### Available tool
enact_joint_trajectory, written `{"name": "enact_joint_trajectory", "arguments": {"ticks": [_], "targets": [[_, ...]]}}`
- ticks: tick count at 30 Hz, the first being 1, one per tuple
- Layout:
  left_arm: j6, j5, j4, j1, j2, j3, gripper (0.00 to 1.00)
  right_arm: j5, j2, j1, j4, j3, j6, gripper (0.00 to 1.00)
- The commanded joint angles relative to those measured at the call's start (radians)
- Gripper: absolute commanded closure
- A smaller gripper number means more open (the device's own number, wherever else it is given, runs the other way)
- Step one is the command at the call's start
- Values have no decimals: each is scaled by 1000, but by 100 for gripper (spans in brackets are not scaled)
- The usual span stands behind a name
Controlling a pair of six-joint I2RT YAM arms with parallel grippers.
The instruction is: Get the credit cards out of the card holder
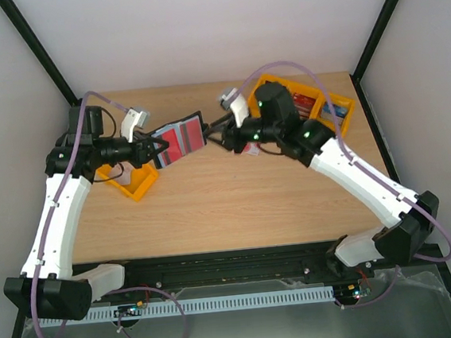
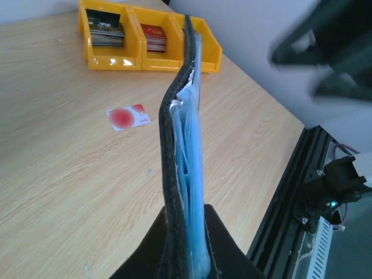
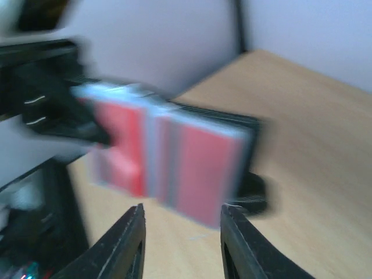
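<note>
Left end effector pinches card holder by one edge, held off the surface. Right end effector spread, empty, just beside holder's other edge. One credit card lies flat on surface.

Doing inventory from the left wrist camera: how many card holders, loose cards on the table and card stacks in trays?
Card holder: 1
Loose card on table: 1
Card stacks in yellow trays: 2
Total: 4
</note>
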Motion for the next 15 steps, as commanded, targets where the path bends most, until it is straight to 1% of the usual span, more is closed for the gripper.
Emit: {"name": "enact_joint_trajectory", "arguments": {"ticks": [1, 2, 3, 4, 5, 7, 8, 10, 15], "targets": [[14, 87, 0, 3, -4, -1, 98, -489, -70, 80, 379, -171, 23, 66], [30, 114, -13, 3, -5, 2, 98, -506, -83, 80, 551, -236, 118, 66], [44, 145, -25, 3, -6, 9, 98, -508, -79, 80, 679, -278, 184, 67], [55, 162, -35, 3, -6, 15, 98, -508, -57, 80, 725, -278, 216, 68], [70, 178, -53, 3, -8, 22, 98, -501, -25, 80, 720, -256, 230, 71], [111, 227, -81, 3, -7, 36, 98, -479, 28, 80, 654, -202, 233, 78], [137, 255, -101, 3, -7, 41, 98, -468, 43, 79, 643, -189, 230, 80], [195, 303, -147, 3, -8, 56, 98, -456, 53, 79, 635, -188, 219, 80], [280, 351, -217, 3, -10, 78, 98, -411, 61, 69, 579, -184, 178, 83]]}}
